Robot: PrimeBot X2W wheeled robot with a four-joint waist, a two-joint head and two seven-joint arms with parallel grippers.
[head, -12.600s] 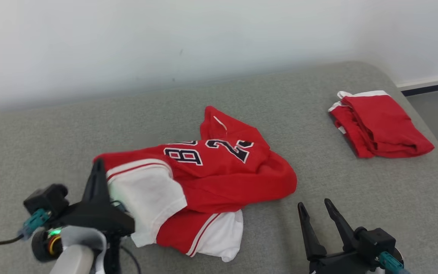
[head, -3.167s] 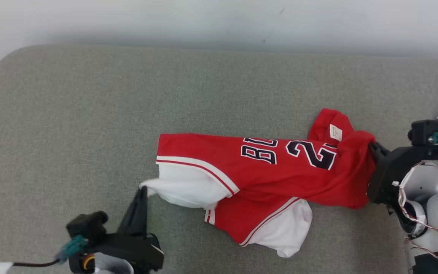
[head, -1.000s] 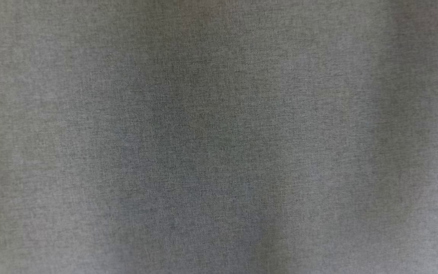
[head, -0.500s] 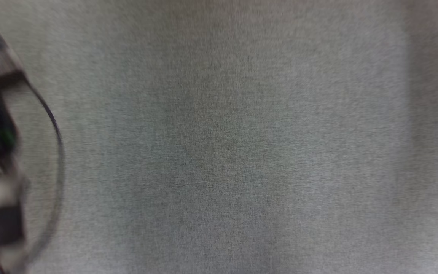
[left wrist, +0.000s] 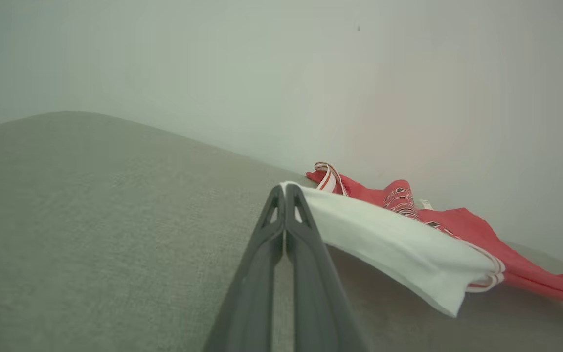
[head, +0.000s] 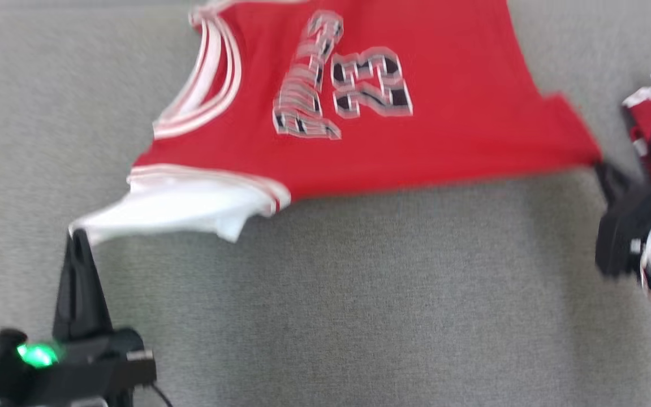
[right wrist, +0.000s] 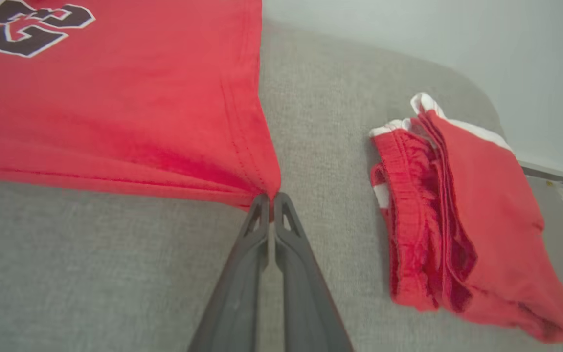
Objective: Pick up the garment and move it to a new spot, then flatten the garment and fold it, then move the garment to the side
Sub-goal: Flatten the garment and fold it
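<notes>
On the grey upholstered surface [head: 325,294], towards the wall [left wrist: 261,73], the red jersey [head: 359,113] is now opened out with its number facing up. About three seconds ago it lay twisted and bunched, one white sleeve tucked under the other. My head camera swung over bare grey fabric in between, so I don't read the shift in framing as movement of the cloth; the change of shape, though, is real. The left tool [head: 79,236] has its fingers pressed together on the corner of the white sleeve [head: 178,203], which in the left wrist view hangs from the tips clear of the surface. The right tool [head: 605,169] is clamped on the red hem corner, the fabric puckering into its closed tips in the right wrist view. Between the two grips the near edge runs almost straight, so I judge the cloth is under tension. I take it the carry to a new spot is about finished and the flattening is under way; the near edge is not yet laid down, and no fold has begun. The folded red shorts [right wrist: 457,220] sit close beside my right grip, apart from the jersey.
</notes>
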